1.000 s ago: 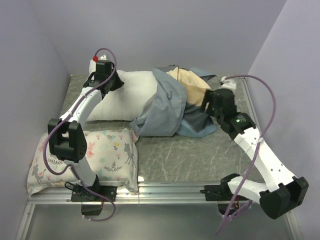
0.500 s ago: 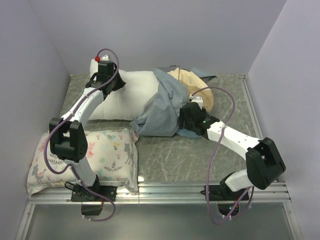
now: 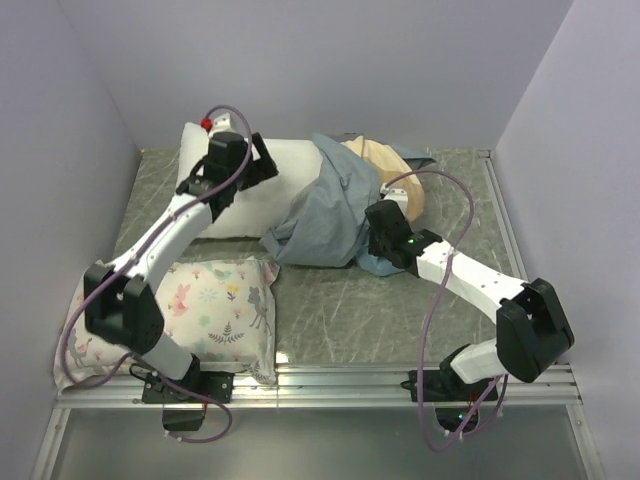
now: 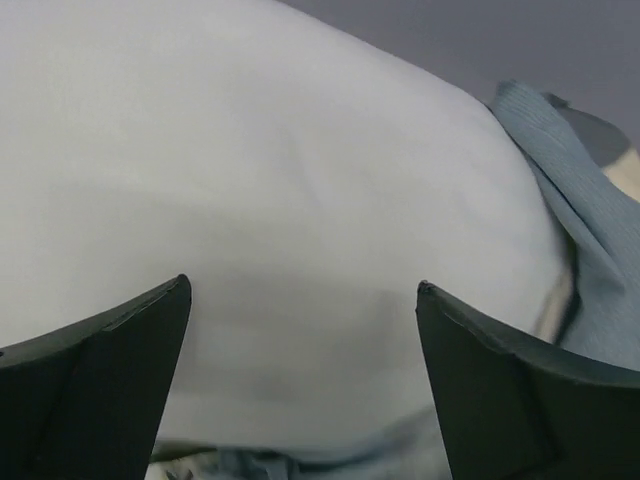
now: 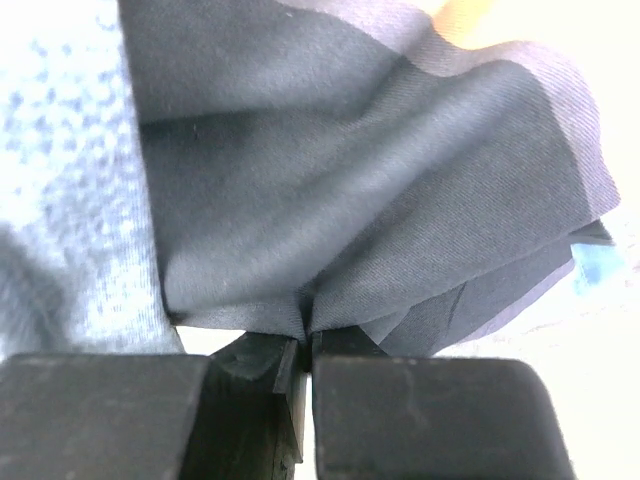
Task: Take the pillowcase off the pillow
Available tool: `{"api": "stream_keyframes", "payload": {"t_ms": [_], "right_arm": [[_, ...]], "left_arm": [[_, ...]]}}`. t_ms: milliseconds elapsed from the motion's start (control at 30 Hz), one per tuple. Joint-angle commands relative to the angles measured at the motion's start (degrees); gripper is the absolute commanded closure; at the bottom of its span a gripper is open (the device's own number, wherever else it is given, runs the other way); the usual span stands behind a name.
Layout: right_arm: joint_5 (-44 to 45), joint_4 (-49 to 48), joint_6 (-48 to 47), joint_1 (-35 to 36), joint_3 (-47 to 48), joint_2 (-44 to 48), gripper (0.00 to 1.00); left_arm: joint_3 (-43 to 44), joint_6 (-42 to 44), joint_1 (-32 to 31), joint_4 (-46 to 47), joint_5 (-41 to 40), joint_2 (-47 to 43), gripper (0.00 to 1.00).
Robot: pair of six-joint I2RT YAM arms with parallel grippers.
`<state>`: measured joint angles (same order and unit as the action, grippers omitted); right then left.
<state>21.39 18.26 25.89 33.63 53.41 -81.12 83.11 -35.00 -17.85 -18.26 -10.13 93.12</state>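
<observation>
Top external view: floral pillow, left arm, white pillow, bunched cover and right arm run from left to right across the grey bench [image 3: 400,300].
Floral pillow [image 3: 200,305]: lies at the lower left of the frame, in the same spot as a second ago.
Left tool [image 3: 262,160]: a second ago it was pinched shut at the far left end of the pillow. Now it sits further right, over the upper middle of the pillow.
Left tool, state: jaws spread wide. In the left wrist view [image 4: 300,290] both dark fingers frame bare white cloth and grip nothing.
Pillow [image 3: 270,190]: white, in the upper left to centre of the frame. Its left corner, hidden by the arm before, is now uncovered. It fills most of the left wrist view [image 4: 280,180].
Pillowcase [image 3: 325,205]: bunched grey-blue side out over the right end of the pillow, with tan showing at the upper centre. Its lower right hem spreads less far right than a second ago. Its edge shows at the right of the left wrist view [image 4: 590,260].
Right tool [image 3: 375,222]: a second ago it stood at the right beside the tan stripe. It has since swung left to the cover's lower right edge.
Right tool, state: closed on a dark-grey fold of the pillowcase [image 5: 350,200], which is pinched at the jaw line in the right wrist view [image 5: 305,345].
</observation>
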Motion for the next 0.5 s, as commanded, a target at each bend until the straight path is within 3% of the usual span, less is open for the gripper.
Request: {"api": "stream_keyframes", "payload": {"t_ms": [0,233,467], "right_arm": [[1.4,1.8,-0.4,0.4,3.5,3.7,1.0],[0.3,3.0,-0.9,0.5,4.3,4.7,1.0],[1.4,4.2,-1.4,0.4,4.1,5.6,1.0]], "left_arm": [[-7.4,-5.8,-5.1,2.9,-7.2,-9.3,0.01],[-22.5,-18.1,-10.7,9.6,-13.9,-14.8,0.01],[-17.2,-19.5,-9.0,11.6,-13.0,-4.1,0.01]]}}
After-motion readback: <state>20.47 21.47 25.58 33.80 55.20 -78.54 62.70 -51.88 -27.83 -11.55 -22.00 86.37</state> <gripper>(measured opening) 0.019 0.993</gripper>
